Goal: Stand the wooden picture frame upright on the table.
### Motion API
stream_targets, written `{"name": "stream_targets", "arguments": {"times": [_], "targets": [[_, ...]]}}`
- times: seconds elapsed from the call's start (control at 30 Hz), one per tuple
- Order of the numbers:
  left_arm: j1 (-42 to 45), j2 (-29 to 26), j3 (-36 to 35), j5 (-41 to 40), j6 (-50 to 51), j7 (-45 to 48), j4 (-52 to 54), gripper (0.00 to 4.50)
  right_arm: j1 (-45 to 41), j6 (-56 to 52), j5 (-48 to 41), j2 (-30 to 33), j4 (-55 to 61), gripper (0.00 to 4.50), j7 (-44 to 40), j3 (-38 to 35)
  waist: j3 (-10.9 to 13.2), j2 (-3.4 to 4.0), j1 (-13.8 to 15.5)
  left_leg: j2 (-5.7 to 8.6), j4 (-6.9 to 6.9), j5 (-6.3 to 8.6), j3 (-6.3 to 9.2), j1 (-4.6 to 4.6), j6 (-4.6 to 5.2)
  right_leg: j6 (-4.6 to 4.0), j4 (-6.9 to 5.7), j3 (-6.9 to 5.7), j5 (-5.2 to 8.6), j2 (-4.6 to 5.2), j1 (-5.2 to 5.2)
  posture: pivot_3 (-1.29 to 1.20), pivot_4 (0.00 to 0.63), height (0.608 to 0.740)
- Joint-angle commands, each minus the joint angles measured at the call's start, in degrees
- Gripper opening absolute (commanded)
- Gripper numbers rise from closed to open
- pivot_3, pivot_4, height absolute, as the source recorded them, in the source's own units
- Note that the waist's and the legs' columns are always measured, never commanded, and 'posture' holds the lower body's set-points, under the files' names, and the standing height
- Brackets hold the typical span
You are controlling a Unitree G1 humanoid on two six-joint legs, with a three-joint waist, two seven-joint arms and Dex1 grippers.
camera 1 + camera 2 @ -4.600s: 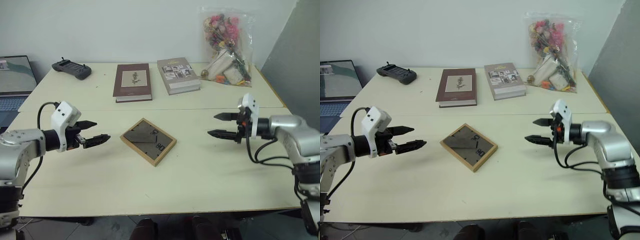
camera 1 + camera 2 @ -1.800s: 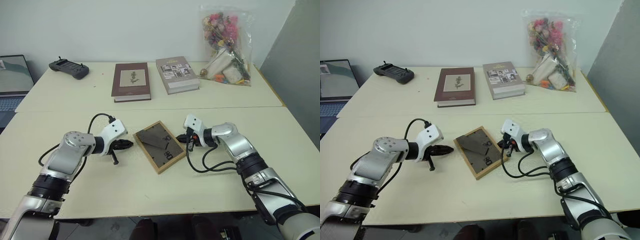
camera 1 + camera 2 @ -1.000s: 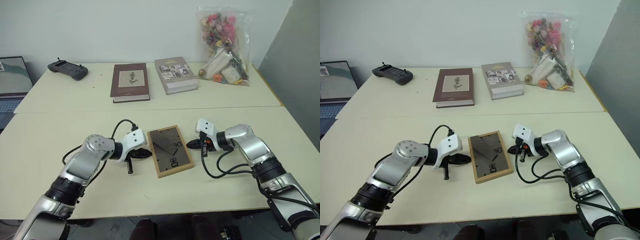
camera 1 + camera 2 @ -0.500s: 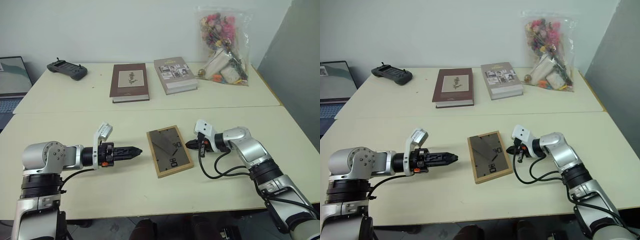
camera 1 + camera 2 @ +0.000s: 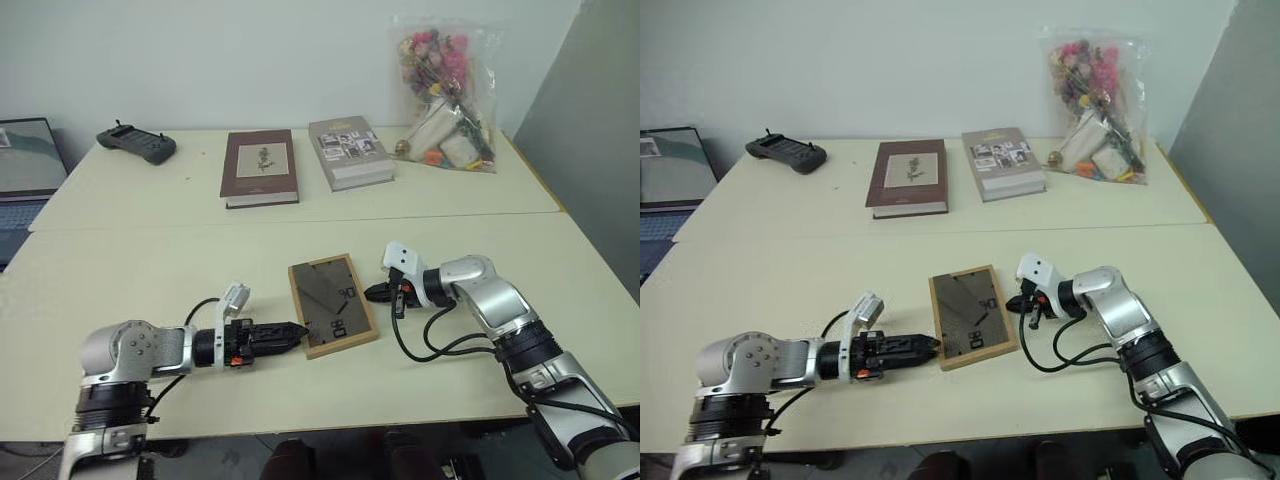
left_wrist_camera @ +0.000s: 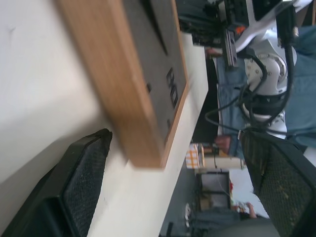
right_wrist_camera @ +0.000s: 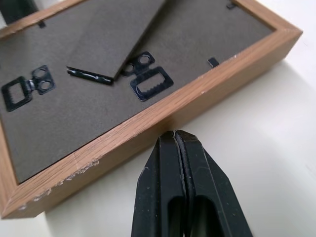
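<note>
The small light-wood picture frame (image 5: 331, 304) lies flat, dark back board up, on the near half of the cream worktop (image 5: 150, 260); the left gripper (image 5: 292, 333) has its fingers spread wide at the frame's near corner; the right gripper (image 7: 176, 143), fingers pressed together and empty, points at its opposite long edge. Farther back lie a maroon hardcover book (image 5: 260, 166) and a grey book (image 5: 349, 150).

light-wood picture frame (image 7: 163, 116) (matt grey back board), smooth cream table (image 5: 150, 270)
</note>
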State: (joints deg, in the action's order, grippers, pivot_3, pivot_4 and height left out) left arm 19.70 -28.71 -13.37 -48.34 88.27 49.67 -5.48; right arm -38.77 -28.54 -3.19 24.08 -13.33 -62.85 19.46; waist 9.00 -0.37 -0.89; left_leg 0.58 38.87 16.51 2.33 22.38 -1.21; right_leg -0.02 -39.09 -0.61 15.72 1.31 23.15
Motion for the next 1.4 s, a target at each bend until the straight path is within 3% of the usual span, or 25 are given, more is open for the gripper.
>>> {"name": "stream_targets", "arguments": {"times": [0.03,0.13,0.17,0.23,0.53,0.67,0.8,0.93,1.07,1.4], "targets": [[0.59,3.09,1.04,1.54,0.94,-4.35,-2.65,4.45,-0.24,-1.57,-1.5,-1.59,4.35,0.0,-0.09,0.7,-0.07,0.03,0.73,0.0,0.0,0.01,0.02,-0.04,0.02,0.02,-0.02,-0.02,-0.01,0.0,-0.04,0.0,0.15,0.74],[1.53,3.4,0.92,0.32,1.3,-4.29,-1.42,4.45,0.06,-1.81,-1.34,-1.96,4.73,0.0,0.1,0.98,-0.08,0.01,1.11,0.04,0.05,0.01,0.05,-0.05,0.02,0.06,-0.04,-0.03,-0.04,0.0,-0.07,0.0,0.15,0.74],[1.89,3.15,0.41,0.12,1.14,-4.34,-1.48,4.16,0.0,-1.56,-1.18,-1.95,4.25,0.0,0.24,0.96,-0.08,0.01,1.12,0.08,0.06,0.0,0.04,-0.04,0.0,0.06,-0.04,-0.02,-0.04,0.03,-0.07,0.0,0.15,0.74],[2.25,2.72,-0.81,-0.5,1.16,-4.28,-1.72,4.01,-0.01,-1.1,-0.94,-1.62,3.52,0.0,0.43,0.8,-0.08,0.01,1.06,0.08,0.06,-0.03,0.03,-0.03,-0.04,0.06,-0.02,0.0,-0.04,0.03,-0.04,0.0,0.15,0.74],[1.06,1.0,-3.25,-3.24,2.2,-3.8,0.43,2.02,0.71,0.96,-0.6,0.9,1.33,0.0,1.33,-0.32,-0.04,-0.05,0.4,0.0,0.0,-0.11,0.04,0.03,-0.2,0.05,0.0,0.01,-0.03,-0.03,0.05,0.0,0.15,0.74],[3.49,1.97,-5.89,-5.05,2.27,-4.45,1.67,1.4,0.72,2.7,-0.54,3.18,0.49,0.0,1.5,-1.86,-0.02,-0.09,0.31,-0.02,-0.01,-0.11,0.04,0.05,-0.2,0.05,0.0,0.02,-0.03,-0.05,0.07,0.0,0.15,0.74],[8.24,2.31,-6.09,-5.0,-1.87,-6.02,4.61,1.29,-3.05,-2.79,-6.42,5.23,2.7,0.0,-0.16,-7.93,0.11,-0.28,0.59,-0.01,0.0,-0.12,0.07,0.13,-0.2,0.05,0.01,-0.03,-0.03,-0.04,0.1,0.0,0.15,0.74],[13.41,3.13,-6.98,-6.17,-5.64,-5.88,5.18,1.29,-8.8,-13.83,-16.81,4.13,6.53,0.62,-1.38,-15.32,0.21,-0.34,0.59,-0.02,0.02,-0.12,0.08,0.21,-0.22,0.04,0.02,-0.03,-0.04,-0.04,0.15,0.0,0.15,0.74],[16.27,3.44,-6.06,-5.85,-8.86,-6.34,6.06,1.29,-14.0,-18.84,-21.94,2.3,7.4,1.44,-0.41,-17.82,0.21,-0.34,0.37,-0.04,-0.01,-0.13,0.08,0.25,-0.24,0.03,0.1,-0.01,-0.03,-0.07,0.2,0.0,0.15,0.74],[17.61,3.19,-4.18,-7.01,-10.94,-6.79,6.86,1.29,-21.0,-12.37,-19.22,-3.03,-1.49,3.76,1.74,-13.85,0.22,-0.35,-0.08,-0.03,-0.01,-0.13,0.03,0.4,-0.22,0.03,0.07,0.0,-0.03,-0.05,0.35,0.0,0.15,0.74]]}}
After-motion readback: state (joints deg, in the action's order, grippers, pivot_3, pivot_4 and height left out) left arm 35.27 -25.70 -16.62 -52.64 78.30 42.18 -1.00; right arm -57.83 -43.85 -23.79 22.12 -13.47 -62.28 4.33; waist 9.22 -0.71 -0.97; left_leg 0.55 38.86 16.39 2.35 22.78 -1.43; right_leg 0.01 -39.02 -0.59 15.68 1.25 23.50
